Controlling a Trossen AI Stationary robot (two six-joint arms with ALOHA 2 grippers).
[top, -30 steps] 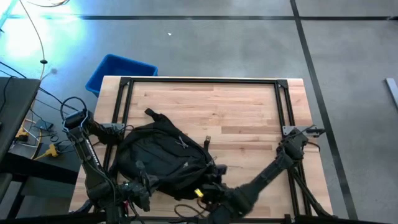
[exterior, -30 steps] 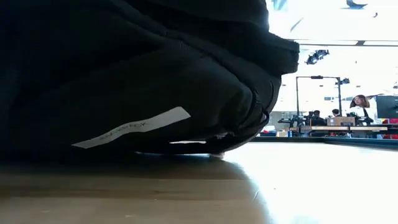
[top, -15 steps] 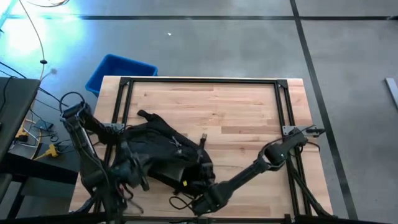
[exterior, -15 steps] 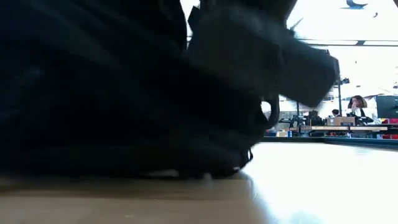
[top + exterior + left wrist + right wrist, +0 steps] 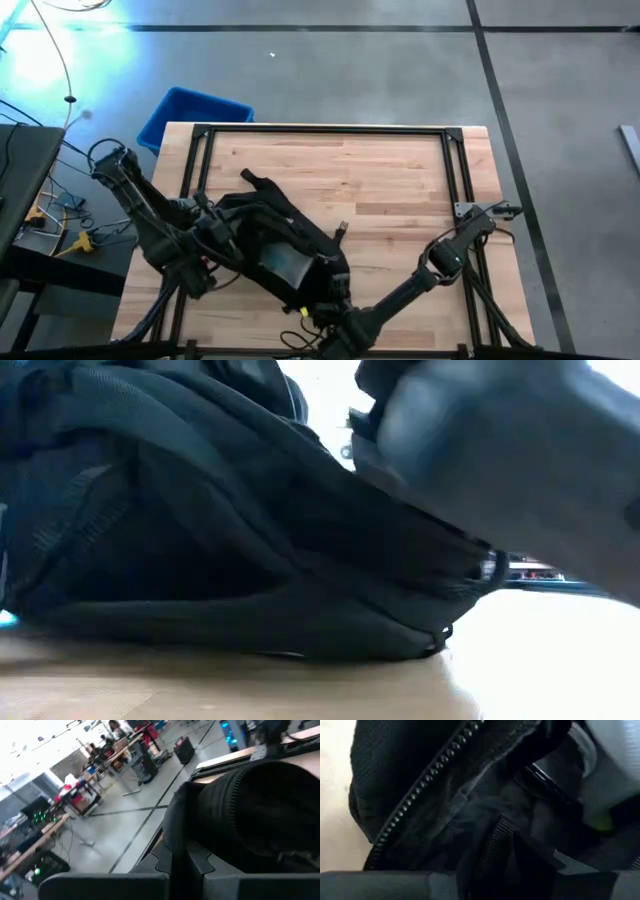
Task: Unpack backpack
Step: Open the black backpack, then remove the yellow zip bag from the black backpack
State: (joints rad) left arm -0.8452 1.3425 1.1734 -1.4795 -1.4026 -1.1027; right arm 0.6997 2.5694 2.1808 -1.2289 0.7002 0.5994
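- You have the backpack (image 5: 270,255) on the left half of the wooden table (image 5: 390,175), towards the near edge; compared with half a second ago its body has turned and now lies more diagonal, with the top loop (image 5: 248,179) pointing to the far side.
- The left gripper (image 5: 205,262) has moved towards the table's far side and is now at the backpack's left side; its fingers are together, and in the left wrist view they pinch a fold of black fabric (image 5: 177,837).
- The right gripper (image 5: 325,312) is at the near end of the backpack, and its arm has come lower along the near edge than before. You cannot tell from the views whether its fingers hold anything.
- The backpack is soft black woven cloth, rounded, with ribbed straps (image 5: 190,450) and a toothed zipper line (image 5: 427,782).
- A small yellow spot (image 5: 303,311) shows at the near end of the backpack in the high view.
- The right wrist view shows the open inside: grey lining and a webbing strap (image 5: 492,845).
- Only the high view shows the blue bin (image 5: 190,112) on the floor, beyond the far left corner.
- The low view is almost filled by the backpack, with a blurred dark arm part (image 5: 520,470) close to the camera.
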